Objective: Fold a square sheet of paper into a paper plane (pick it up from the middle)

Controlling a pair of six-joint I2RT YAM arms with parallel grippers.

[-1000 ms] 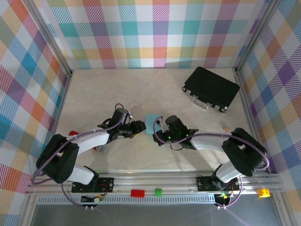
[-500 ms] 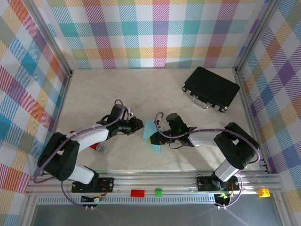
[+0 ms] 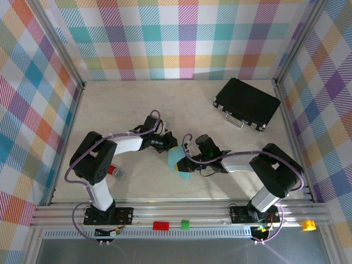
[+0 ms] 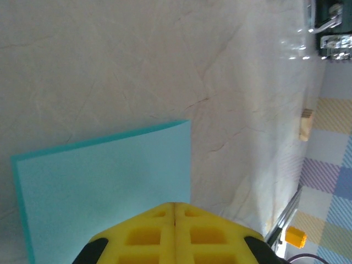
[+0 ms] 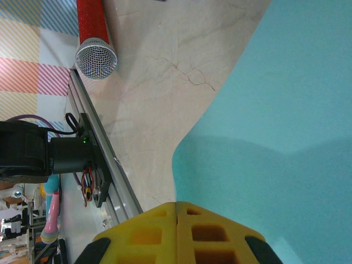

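- Cyan paper (image 3: 180, 169) pinched by left jaws and right jaws, both clamped shut
- black case (image 3: 246, 103) back right, well apart
- red mic (image 3: 114, 171) beside left arm (image 3: 129, 144)

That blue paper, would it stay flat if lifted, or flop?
Probably floppy: the paper bows in a soft curve in the right wrist view. Likely very light, since its edge looks thin in the left wrist view, so a nudge might slide it across the smooth table.
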